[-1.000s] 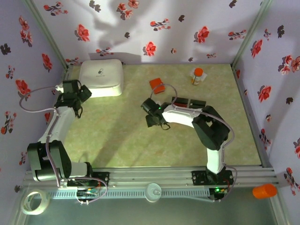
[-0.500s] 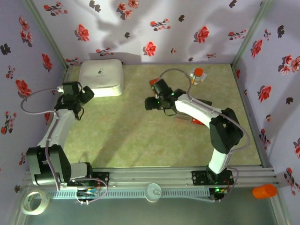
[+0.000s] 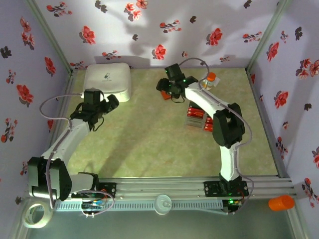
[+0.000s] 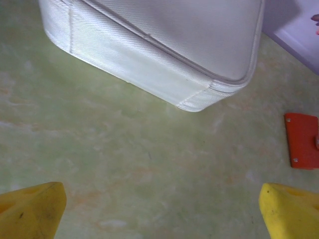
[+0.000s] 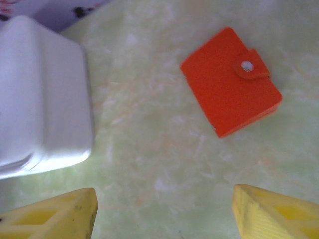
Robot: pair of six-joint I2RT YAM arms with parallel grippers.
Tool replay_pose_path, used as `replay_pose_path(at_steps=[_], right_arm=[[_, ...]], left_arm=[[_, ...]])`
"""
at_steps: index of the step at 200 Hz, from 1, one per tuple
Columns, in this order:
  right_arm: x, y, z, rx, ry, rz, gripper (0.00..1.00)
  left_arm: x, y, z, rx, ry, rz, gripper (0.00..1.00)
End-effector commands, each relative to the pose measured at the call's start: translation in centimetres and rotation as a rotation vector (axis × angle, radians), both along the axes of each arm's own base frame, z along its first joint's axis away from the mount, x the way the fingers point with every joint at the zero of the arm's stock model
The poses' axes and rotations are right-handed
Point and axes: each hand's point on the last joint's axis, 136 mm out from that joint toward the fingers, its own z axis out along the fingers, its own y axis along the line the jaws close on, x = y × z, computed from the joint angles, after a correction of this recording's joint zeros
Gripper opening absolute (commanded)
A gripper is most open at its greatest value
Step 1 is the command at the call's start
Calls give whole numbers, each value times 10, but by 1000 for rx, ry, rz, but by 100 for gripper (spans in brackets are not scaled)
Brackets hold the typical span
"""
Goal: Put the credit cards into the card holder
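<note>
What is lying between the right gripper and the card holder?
Nothing. The right wrist view shows bare table between the right gripper and the card holder.

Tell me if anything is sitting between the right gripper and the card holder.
Nothing visible. The right gripper, open, faces bare table, and the closed card holder lies just ahead; the white box sits off to the side.

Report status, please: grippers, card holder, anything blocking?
Left gripper open, empty. Right gripper open near card holder, holder closed. Credit cards in rack on table. White box apart.
</note>
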Motion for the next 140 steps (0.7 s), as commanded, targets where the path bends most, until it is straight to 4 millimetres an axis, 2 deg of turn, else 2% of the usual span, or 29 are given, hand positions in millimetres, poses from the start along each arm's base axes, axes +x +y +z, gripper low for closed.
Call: replay_pose_path(at_steps=[1,51,86,140], right_arm=[[6,-19,-21,18,27,-216,62],[17,-21,-57,149,43,-390,48],[22,-23,-74,152,49,-439,45],[33,-27,-91,163,58,-481,41]], left_arm=[[1,-7,4,-32,-24,1,100],[2,-15,3,-36,-24,-22,100],[3,-20,3,-41,-24,-49,100],[7,-26,-1,-52,-13,-76,100]])
